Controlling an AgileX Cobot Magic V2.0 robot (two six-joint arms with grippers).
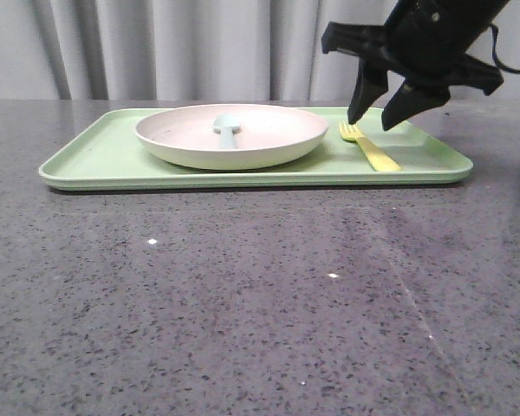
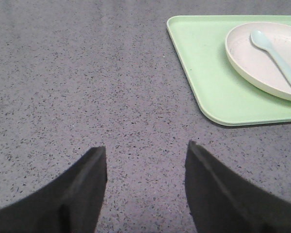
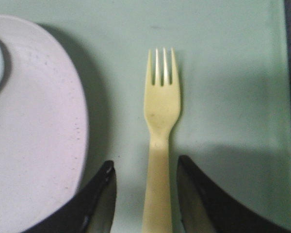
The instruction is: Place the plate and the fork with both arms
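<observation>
Light green rectangular tray (image 1: 104,160) lies flat on dark grey speckled table (image 1: 243,303), long side facing camera, raised rounded rim all round. Pale blue spoon (image 1: 226,128) lies inside dish on tray, bowl end toward back, handle running front; in left wrist view spoon (image 2: 276,53) lies diagonally. Tray corner (image 2: 203,73) rounded, bare tabletop (image 2: 77,87) beside it. 2 small white specks (image 1: 152,241) on table in front of tray. Grey pleated curtain (image 1: 156,48) hangs behind table.
</observation>
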